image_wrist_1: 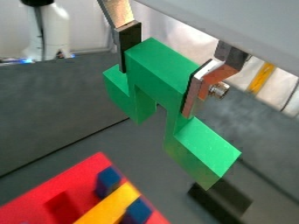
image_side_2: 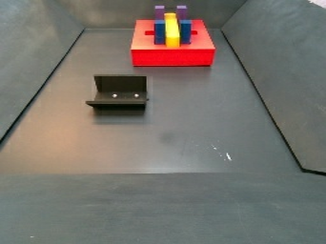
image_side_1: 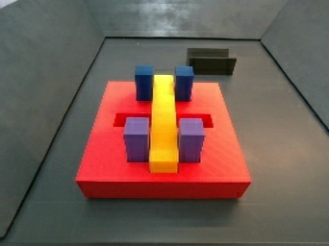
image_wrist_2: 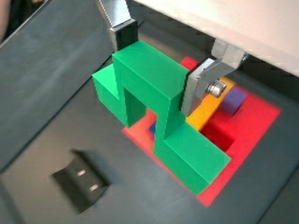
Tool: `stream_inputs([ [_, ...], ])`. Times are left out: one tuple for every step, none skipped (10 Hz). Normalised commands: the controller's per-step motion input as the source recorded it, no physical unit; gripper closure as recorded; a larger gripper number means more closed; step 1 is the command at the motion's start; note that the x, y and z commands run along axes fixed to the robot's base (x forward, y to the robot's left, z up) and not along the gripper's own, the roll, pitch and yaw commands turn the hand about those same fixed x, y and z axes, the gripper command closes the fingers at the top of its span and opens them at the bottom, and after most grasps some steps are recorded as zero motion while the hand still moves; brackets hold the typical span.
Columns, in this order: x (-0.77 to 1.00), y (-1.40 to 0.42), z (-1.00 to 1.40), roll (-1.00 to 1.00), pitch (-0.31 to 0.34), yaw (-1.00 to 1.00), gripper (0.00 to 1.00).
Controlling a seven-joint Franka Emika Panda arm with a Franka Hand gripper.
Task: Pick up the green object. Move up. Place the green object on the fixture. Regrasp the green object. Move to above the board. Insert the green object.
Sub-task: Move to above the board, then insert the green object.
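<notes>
Board point(image_side_1: 161, 173) on dark floor, bars and blocks seated. Fixture point(image_side_2: 118, 93) well apart, bare. Green object point(image_wrist_1: 152, 79) aloft (absent from both side views), clamped at raised middle by gripper point(image_wrist_1: 162, 74) fingers point(image_wrist_1: 126, 44). Probably rigid, light, slick plastic; flat flanks best hold.

Pincer point(image_wrist_2: 163, 63) high over floor; below, fixture point(image_wrist_2: 82, 180) and board point(image_wrist_2: 260, 119), well apart.

Green object point(image_wrist_1: 158, 79) in hand point(image_wrist_1: 162, 77), aloft
</notes>
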Motion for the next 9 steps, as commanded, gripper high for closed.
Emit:
stream_inputs([
  [-0.16,-0.13,0.04,-1.0,0.087,-0.06,1.0],
  [-0.14,-0.08,0.02,-1.0,0.074,-0.05,1.0],
  [-0.11,-0.01,0.01,-0.85,0.035,-0.04,1.0],
  [-0.08,0.01,0.01,-0.56,0.005,-0.01,1.0],
  [-0.06,0.01,0.0,-0.37,-0.011,-0.01,1.0],
  [-0.05,0.01,0.0,-0.28,-0.016,0.0,1.0],
  [0.09,-0.02,0.0,0.0,0.0,0.0,1.0],
  [0.24,0.0,-0.02,-0.22,-0.059,-0.06,1.0],
  [0.22,0.0,-0.09,-0.38,-0.179,-0.07,1.0],
])
